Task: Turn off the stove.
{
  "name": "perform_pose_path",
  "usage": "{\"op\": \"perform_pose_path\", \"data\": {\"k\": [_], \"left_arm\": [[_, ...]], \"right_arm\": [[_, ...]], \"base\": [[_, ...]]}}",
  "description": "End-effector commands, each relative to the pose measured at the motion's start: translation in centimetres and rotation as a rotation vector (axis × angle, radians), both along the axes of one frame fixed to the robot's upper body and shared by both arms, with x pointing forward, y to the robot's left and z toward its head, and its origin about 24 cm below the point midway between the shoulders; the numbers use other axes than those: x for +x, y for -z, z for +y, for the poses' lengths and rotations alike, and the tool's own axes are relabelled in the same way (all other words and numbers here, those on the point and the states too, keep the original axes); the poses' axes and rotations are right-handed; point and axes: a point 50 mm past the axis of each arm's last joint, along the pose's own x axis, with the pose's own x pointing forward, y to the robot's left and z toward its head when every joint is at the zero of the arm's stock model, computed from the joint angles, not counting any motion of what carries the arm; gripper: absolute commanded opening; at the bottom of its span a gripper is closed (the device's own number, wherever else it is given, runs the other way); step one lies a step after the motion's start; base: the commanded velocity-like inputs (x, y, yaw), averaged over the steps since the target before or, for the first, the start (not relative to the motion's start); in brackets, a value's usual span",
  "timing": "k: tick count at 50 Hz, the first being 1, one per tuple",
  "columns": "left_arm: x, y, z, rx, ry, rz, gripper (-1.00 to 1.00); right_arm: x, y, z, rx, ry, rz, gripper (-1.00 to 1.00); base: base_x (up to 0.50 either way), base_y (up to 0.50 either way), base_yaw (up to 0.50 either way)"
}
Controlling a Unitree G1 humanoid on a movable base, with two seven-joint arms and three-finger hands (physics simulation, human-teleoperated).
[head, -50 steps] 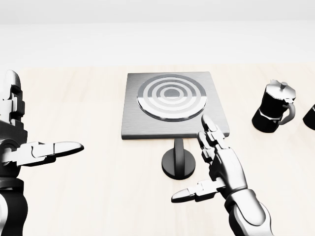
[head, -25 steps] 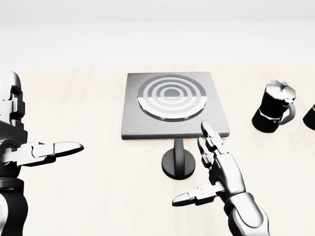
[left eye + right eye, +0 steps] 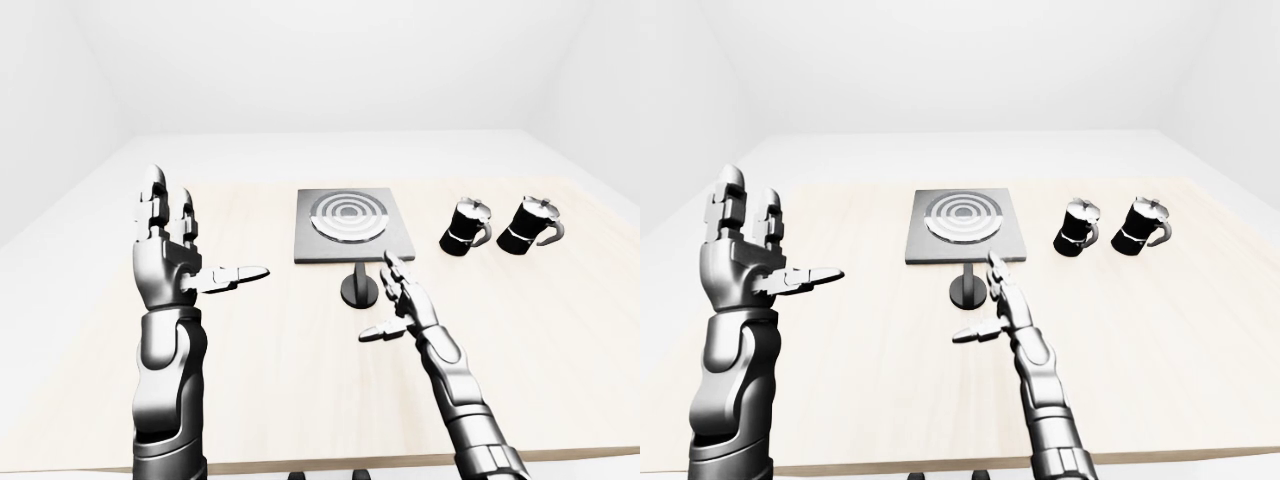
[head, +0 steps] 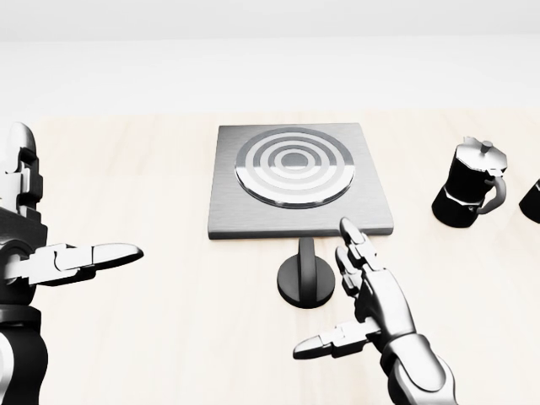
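Observation:
A square grey stove [image 4: 299, 178] with a ringed silver burner [image 4: 294, 165] lies on the pale wooden table [image 4: 169, 337]. Its black round knob [image 4: 305, 280] stands on the table just below the stove's bottom edge, with its ridge pointing at the stove. My right hand [image 4: 354, 299] is open just right of the knob, fingers spread, apart from it. My left hand [image 3: 185, 255] is open and raised at the left, far from the stove, holding nothing.
Two black moka pots [image 3: 467, 226] [image 3: 530, 223] stand on the table right of the stove. The table's near edge [image 3: 320, 465] runs along the bottom of the left-eye view. White walls surround the table.
My right hand has drawn back slightly toward the bottom of the head view, away from the stove's edge. The left hand, knob and stove have not moved.

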Motion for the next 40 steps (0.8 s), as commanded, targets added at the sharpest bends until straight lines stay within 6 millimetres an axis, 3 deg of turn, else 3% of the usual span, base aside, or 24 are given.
{"op": "perform_pose_path", "data": {"k": [1, 40], "left_arm": [[-0.02, -0.06, 0.05, -0.001, -0.001, -0.003, 0.99], [-0.13, 0.02, 0.01, -0.003, 0.0, -0.001, 0.99]], "right_arm": [[-0.06, 0.63, 0.12, -0.001, -0.005, 0.028, 1.0], [-0.23, 1.54, 0.63, -0.005, -0.027, 0.069, 1.0]], "base": [[0.0, 0.0, 0.0], [0.0, 0.0, 0.0]]}}
